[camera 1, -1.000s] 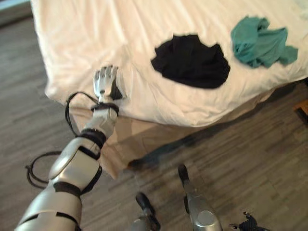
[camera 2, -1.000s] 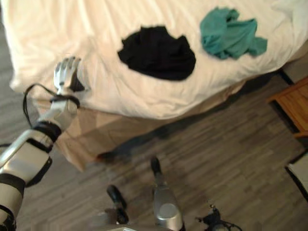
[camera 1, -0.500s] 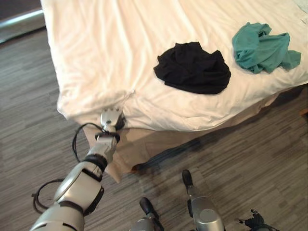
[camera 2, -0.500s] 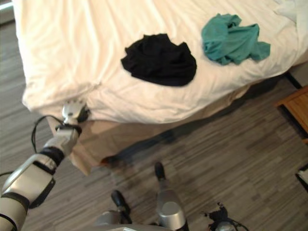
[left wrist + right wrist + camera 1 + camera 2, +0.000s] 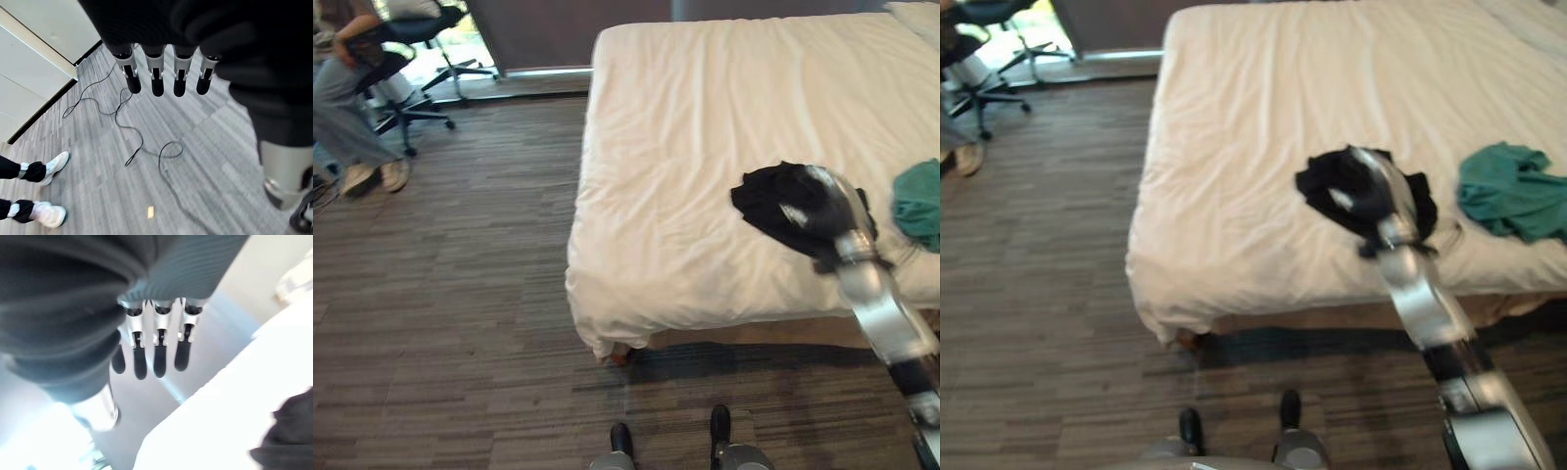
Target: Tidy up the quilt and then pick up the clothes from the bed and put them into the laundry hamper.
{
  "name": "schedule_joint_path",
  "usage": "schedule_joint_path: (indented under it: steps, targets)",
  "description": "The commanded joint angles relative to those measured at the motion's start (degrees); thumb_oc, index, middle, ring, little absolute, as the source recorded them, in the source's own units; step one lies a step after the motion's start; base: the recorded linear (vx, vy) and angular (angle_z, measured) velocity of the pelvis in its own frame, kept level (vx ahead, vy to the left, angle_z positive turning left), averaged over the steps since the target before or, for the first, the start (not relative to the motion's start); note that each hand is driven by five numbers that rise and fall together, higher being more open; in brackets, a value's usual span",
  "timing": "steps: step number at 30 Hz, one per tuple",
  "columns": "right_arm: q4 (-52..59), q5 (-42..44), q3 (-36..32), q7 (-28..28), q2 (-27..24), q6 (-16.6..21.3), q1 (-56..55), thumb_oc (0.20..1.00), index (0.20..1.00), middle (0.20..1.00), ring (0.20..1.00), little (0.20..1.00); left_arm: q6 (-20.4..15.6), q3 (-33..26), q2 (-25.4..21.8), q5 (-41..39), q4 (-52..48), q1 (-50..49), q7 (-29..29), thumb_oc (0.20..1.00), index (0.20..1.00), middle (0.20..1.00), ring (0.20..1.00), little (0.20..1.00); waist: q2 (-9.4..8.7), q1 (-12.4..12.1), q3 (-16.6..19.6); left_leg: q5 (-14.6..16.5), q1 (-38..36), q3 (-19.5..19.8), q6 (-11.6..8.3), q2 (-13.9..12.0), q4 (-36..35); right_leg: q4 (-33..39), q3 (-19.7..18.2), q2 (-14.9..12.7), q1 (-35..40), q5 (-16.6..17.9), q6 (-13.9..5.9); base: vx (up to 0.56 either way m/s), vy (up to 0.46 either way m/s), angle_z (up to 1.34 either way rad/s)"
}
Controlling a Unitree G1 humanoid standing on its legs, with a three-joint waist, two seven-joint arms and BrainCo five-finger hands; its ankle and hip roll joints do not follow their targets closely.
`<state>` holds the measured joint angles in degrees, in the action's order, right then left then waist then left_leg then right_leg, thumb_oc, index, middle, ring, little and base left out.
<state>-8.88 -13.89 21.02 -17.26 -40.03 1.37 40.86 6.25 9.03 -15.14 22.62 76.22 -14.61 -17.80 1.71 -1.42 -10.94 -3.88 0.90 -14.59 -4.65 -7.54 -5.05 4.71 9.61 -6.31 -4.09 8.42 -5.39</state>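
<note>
While the right hand (image 5: pixel 1363 196) hovers over the black garment (image 5: pixel 773 201) on the white quilt (image 5: pixel 705 147), fingers partly curled – the teal one (image 5: pixel 1513 191) lies just beside (left hand (image 5: pixel 161 73) relaxed above the floor).

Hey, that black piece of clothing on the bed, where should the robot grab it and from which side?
Best bet is the bunched, raised middle of the black garment, gathered from above. It lies crumpled in a loose heap on the flat quilt, near the bed's front edge, so there is no hem to slide under. The right hand, fingers partly curled, is already over it; the teal garment lies apart.
</note>
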Motion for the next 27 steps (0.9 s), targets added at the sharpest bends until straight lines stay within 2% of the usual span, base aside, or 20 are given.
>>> schedule_joint_path:
  steps: [1,2,3,5,9,11,12,13,15,16,17,18,19,20,22,23,24,25,27]
  targets:
    - [-17.2,2.5,12.2,-1.6,0.4,-0.1,26.0,0.200,0.200,0.200,0.200,0.200,-3.1,7.3,-4.4,-1.7,-2.8,12.5,-2.1,1.000,1.000,1.000,1.000,1.000,-3.72,-5.4,-8.2,1.5,1.6,1.8,-2.27,-0.6,1.3,-6.5,-2.2,-4.4,-2.8,-9.5,-4.54,-0.18,-0.042,0.42]
    - [-17.8,2.6,12.6,-1.7,0.5,0.2,26.7,0.200,0.200,0.200,0.200,0.200,-3.1,7.2,-4.3,-1.7,-2.7,12.7,-2.1,1.000,1.000,1.000,1.000,1.000,-3.64,-5.2,-8.3,1.5,1.8,1.9,-2.27,-0.6,1.5,-6.7,-2.2,-4.4,-3.1,-9.6,-4.52,-0.24,-0.080,0.39]
    - [-27.8,5.2,15.8,-2.5,3.6,-1.1,33.6,0.200,0.200,0.200,0.200,0.200,-4.5,11.6,-5.0,-4.0,-5.9,16.8,-3.5,1.000,1.000,1.000,1.000,1.000,-3.50,-7.0,-11.6,0.8,5.9,3.6,-2.59,-1.3,3.9,-9.7,-1.2,-4.6,-6.1,-10.0,-4.13,-0.19,-0.087,0.41]
    - [-32.4,5.4,17.1,-3.4,5.6,-2.2,35.9,0.200,0.200,0.200,0.200,0.200,-5.1,14.7,-4.2,-5.3,-8.5,20.1,-4.5,1.000,1.000,1.000,1.000,1.000,-3.02,-7.6,-13.6,0.3,8.9,5.0,-2.87,-1.8,5.2,-11.8,0.2,-4.9,-8.3,-10.7,-3.94,-0.20,-0.072,0.45]
    - [-33.3,6.5,15.8,-4.6,7.2,-2.5,32.9,0.200,0.200,0.200,0.200,0.200,-6.4,19.5,-4.3,-5.6,-18.4,23.7,-5.7,1.000,1.000,1.000,1.000,1.000,-1.09,-8.1,-18.2,-1.6,15.4,6.6,-3.82,-2.2,5.9,-14.0,2.6,-5.5,-13.6,-10.9,-4.04,-0.17,-0.043,0.43]
    - [-33.5,-1.4,17.3,-5.6,8.3,-4.7,28.9,0.200,0.200,0.200,0.200,0.200,-6.2,19.7,-3.9,-5.9,-22.5,24.2,-6.6,1.000,1.000,1.000,1.000,1.000,-0.77,-8.1,-18.9,-1.8,17.9,6.5,-3.74,-2.3,6.2,-14.2,3.1,-5.3,-16.1,-10.6,-3.96,-0.08,0.008,0.33]
    - [-33.5,-1.4,17.3,-5.6,8.3,-4.7,29.0,0.200,0.200,0.200,0.200,0.200,-6.2,19.7,-3.9,-5.9,-22.5,24.2,-6.6,1.000,1.000,1.000,1.000,1.000,-0.78,-8.0,-18.9,-2.0,18.2,6.6,-3.71,-2.3,6.2,-14.1,3.1,-5.3,-16.2,-10.4,-3.93,-0.04,0.014,0.12]
    - [-32.2,-9.6,20.6,-4.2,10.9,-5.1,23.2,0.200,0.200,0.200,0.200,0.200,-5.7,18.8,-3.3,-5.8,-25.2,24.2,-8.6,1.000,1.000,1.000,1.000,1.000,-1.02,-8.0,-18.9,-1.6,20.1,6.7,-3.45,-2.6,7.1,-14.1,3.4,-5.1,-17.8,-10.4,-3.73,0.00,0.000,0.00]
    - [-29.5,-10.3,20.3,-1.3,16.0,-4.6,14.7,0.200,0.200,0.200,0.200,0.200,-5.8,18.0,-2.1,-6.6,-26.2,23.7,-9.7,1.000,1.000,1.000,1.000,1.000,-1.42,-7.6,-18.9,-1.1,19.9,6.8,-3.29,-2.6,7.4,-13.9,3.3,-5.0,-17.6,-10.7,-3.59,0.01,-0.008,-0.02]
    - [-29.4,-10.3,20.3,-1.2,16.0,-4.6,14.8,0.200,0.200,0.200,0.200,0.200,-5.8,18.0,-2.2,-6.6,-26.2,23.8,-9.7,1.000,1.000,1.000,1.000,1.000,-1.45,-7.6,-18.9,-1.3,20.0,6.8,-3.25,-2.6,7.3,-13.8,3.3,-5.0,-17.7,-10.5,-3.56,0.03,0.006,-0.04]
    - [-25.1,-7.9,18.6,-0.7,20.7,-2.9,2.1,0.200,0.200,0.200,0.200,0.200,-5.3,17.4,-0.2,-6.6,-25.0,24.3,-11.2,1.000,1.000,1.000,1.000,1.000,-2.04,-6.5,-18.9,-0.8,18.3,6.4,-3.13,-2.4,6.8,-13.0,3.1,-5.0,-16.1,-10.6,-3.65,0.00,0.000,0.00]
    - [-25.0,-7.9,18.6,-0.7,20.7,-2.9,2.1,0.200,0.200,0.200,0.200,0.200,-5.3,17.5,-0.2,-6.6,-25.0,24.3,-11.2,1.000,1.000,1.000,1.000,1.000,-2.04,-6.5,-18.9,-1.0,18.4,6.4,-3.09,-2.4,6.7,-12.8,3.1,-5.0,-16.1,-10.4,-3.62,0.06,0.043,0.04]
    - [-19.1,-6.1,17.5,1.1,20.0,0.3,-8.1,0.200,0.200,0.200,0.200,0.200,-4.3,16.4,0.0,-4.2,-23.3,24.8,-12.0,1.000,1.000,1.000,1.000,1.000,-2.90,-4.9,-18.9,-0.4,16.5,6.1,-2.99,-2.2,6.4,-12.2,2.4,-4.9,-14.5,-10.7,-3.70,0.02,0.039,0.05]
    - [-19.0,-6.1,17.4,1.1,19.9,0.3,-8.1,0.200,0.200,0.200,0.200,0.200,-4.3,16.4,0.1,-4.2,-23.3,24.9,-12.0,1.000,1.000,1.000,1.000,1.000,-2.88,-4.9,-18.9,-0.5,16.7,6.1,-2.94,-2.2,6.3,-12.1,2.4,-4.9,-14.6,-10.5,-3.68,0.05,0.062,0.08]
    - [-10.8,-7.0,16.2,4.2,15.8,3.4,-19.3,0.200,0.200,0.200,0.200,0.200,-2.4,14.0,0.0,-1.8,-17.6,25.7,-10.8,1.000,1.000,1.000,1.000,1.000,-4.19,-2.6,-18.8,0.9,12.6,5.4,-2.55,-2.0,6.2,-11.9,1.4,-4.9,-11.3,-11.0,-3.75,0.06,0.074,-0.14]
    - [-10.8,-7.0,16.2,4.2,15.7,3.4,-19.3,0.200,0.200,0.200,0.200,0.200,-2.4,14.0,0.0,-1.8,-17.6,25.7,-10.8,1.000,1.000,1.000,1.000,1.000,-4.18,-2.6,-18.8,0.9,12.6,5.4,-2.55,-2.0,6.2,-11.9,1.4,-4.9,-11.3,-11.0,-3.75,0.12,0.076,-0.37]
    - [-3.8,-7.3,14.7,5.6,12.2,4.8,-22.5,0.200,0.200,0.200,0.200,0.200,-1.8,10.9,0.6,-4.4,-14.0,25.2,-9.4,1.000,1.000,1.000,1.000,1.000,-4.90,-1.3,-17.8,1.9,10.2,4.7,-2.54,-2.0,6.1,-11.9,1.1,-4.8,-9.5,-11.4,-3.82,0.07,0.028,-0.29]
    - [-3.6,-7.3,14.6,5.7,12.2,4.8,-22.6,0.200,0.200,0.200,0.200,0.200,-1.8,10.9,0.6,-4.4,-13.9,25.2,-9.4,1.000,1.000,1.000,1.000,1.000,-4.87,-1.3,-17.7,1.7,10.3,4.7,-2.50,-2.0,6.0,-11.8,1.1,-4.8,-9.6,-11.2,-3.80,0.10,0.020,-0.21]
    - [4.8,-8.3,11.8,5.0,8.6,5.2,-20.4,0.200,0.200,0.200,0.200,0.200,-1.5,6.2,1.4,-9.7,-9.6,24.8,-8.7,1.000,1.000,1.000,1.000,1.000,-5.38,-0.4,-15.7,2.2,7.8,3.6,-2.48,-1.9,5.2,-10.7,0.3,-4.4,-8.2,-11.1,-3.89,0.10,-0.007,-0.31]
